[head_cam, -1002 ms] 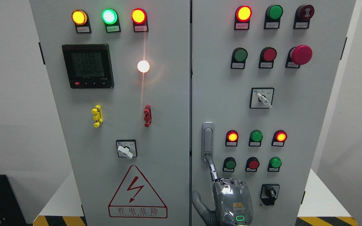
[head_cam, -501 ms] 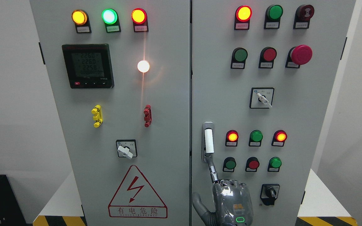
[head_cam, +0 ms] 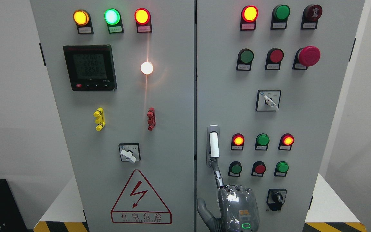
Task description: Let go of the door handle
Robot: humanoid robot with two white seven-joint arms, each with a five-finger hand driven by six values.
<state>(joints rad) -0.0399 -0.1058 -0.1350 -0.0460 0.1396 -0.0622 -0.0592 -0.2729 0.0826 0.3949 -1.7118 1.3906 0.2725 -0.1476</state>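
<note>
The door handle (head_cam: 214, 145) is on the left edge of the right cabinet door (head_cam: 301, 129). Its white lever stands popped out of the grey housing, upright. My right hand (head_cam: 233, 201) comes up from the bottom edge just below it. The index finger (head_cam: 217, 175) is stretched up, its tip at the housing's lower end; the thumb (head_cam: 202, 206) sticks out to the left and the other fingers are curled under. The hand holds nothing. My left arm does not show.
The right door carries lamps, push buttons, a red mushroom stop button (head_cam: 308, 55) and two rotary switches (head_cam: 269, 100) (head_cam: 276, 199). The left door (head_cam: 124, 129) has a meter (head_cam: 90, 67), lamps, a selector switch (head_cam: 129, 154) and a hazard triangle (head_cam: 140, 198).
The white lever has sprung out of the handle housing, where a second ago it lay flush. My right hand has hardly moved, the index finger staying at the housing's lower end.
</note>
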